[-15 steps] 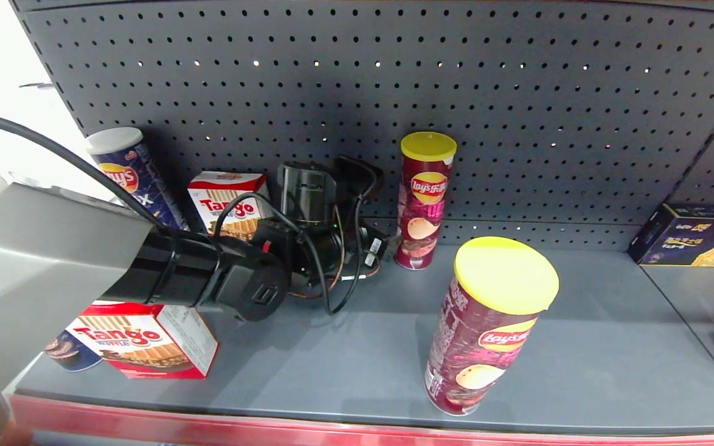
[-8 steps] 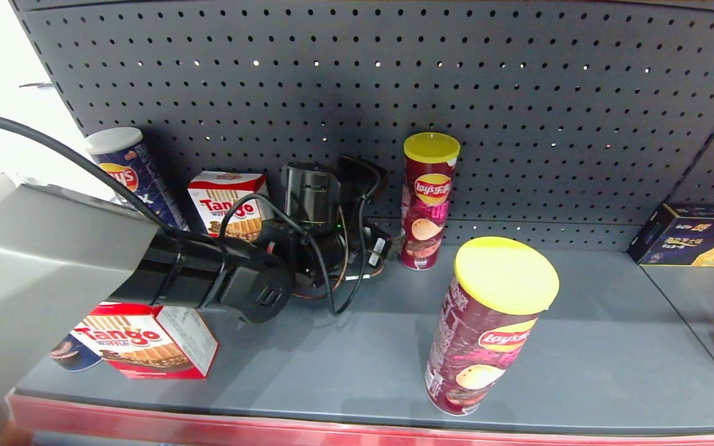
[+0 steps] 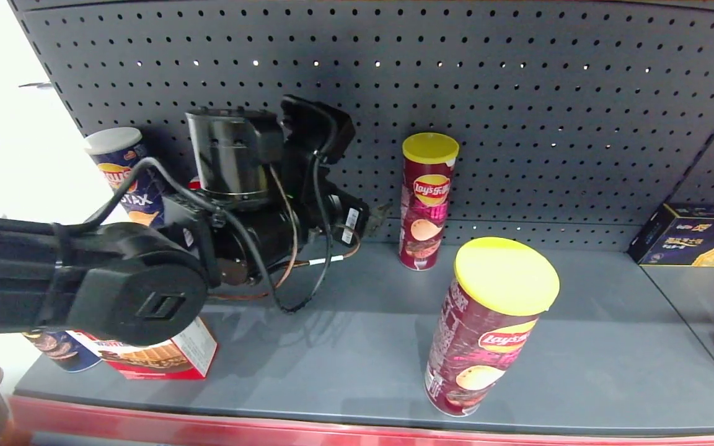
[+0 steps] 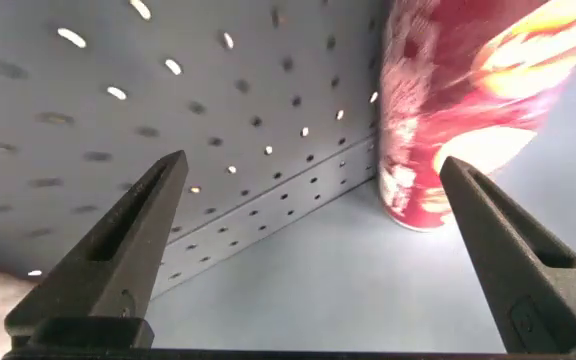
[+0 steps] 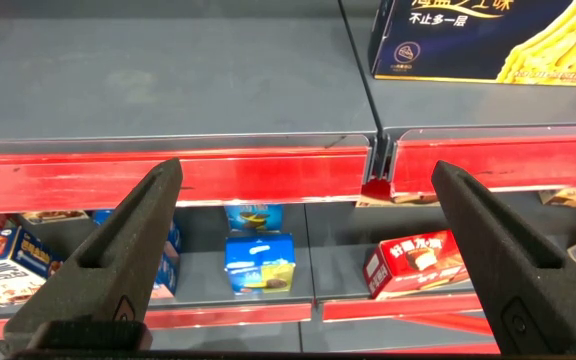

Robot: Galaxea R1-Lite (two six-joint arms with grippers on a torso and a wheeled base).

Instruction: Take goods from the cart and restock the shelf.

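Far chip can (image 3: 426, 204) stands upright on the shelf (image 3: 344, 347) by the back panel (image 3: 518, 93); left jaws, spread and empty, just left of it; right jaws spread, empty too; placement seems done; next, fetch more from the cart.

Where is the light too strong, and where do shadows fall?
Head view: white glare left of the pegboard; the left arm shadows the shelf beneath it. Left wrist view: light shines through pegboard holes.
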